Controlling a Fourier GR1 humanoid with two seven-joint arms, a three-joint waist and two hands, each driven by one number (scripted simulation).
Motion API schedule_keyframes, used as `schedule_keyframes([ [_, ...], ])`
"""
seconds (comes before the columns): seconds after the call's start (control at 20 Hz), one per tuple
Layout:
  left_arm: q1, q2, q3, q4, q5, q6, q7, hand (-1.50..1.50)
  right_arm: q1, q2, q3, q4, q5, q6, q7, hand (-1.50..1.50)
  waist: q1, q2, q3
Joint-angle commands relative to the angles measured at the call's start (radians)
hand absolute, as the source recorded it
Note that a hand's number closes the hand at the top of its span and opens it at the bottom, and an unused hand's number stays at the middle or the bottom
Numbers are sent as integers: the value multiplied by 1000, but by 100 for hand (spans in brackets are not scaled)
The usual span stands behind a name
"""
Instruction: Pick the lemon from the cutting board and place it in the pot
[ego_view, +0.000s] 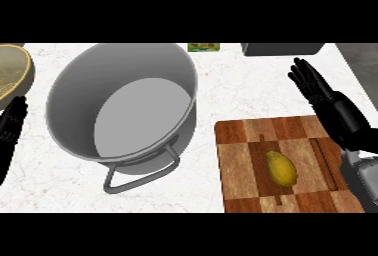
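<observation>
A yellow lemon (281, 168) lies on the wooden cutting board (244, 150) at the lower right. To the board's left stands a large grey pot (122, 102) with nothing inside it, its handle toward me. My right hand (328, 102) hovers open over the board's right edge, fingers straight and pointing away, to the right of the lemon and apart from it. At the left edge my left hand (12, 122) rests open, fingers up, beside the pot.
A round tan plate (13, 70) shows at the upper left edge. A small green item (203, 47) and a dark box (282, 48) sit at the counter's back. White marble counter (236, 90) lies between the pot and the board.
</observation>
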Motion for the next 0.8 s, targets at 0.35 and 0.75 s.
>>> schedule_keyframes([
  [0.35, 82, -52, -8, 68, -33, 83, 99, 0, 263, -305, -165, 93, 318, -330, 143, -150, -65, 1, -6],
  [0.75, 85, -119, -87, -47, -118, 160, 185, 0, 733, -120, -190, -318, 362, -551, -22, -150, 1, 7, 4],
])
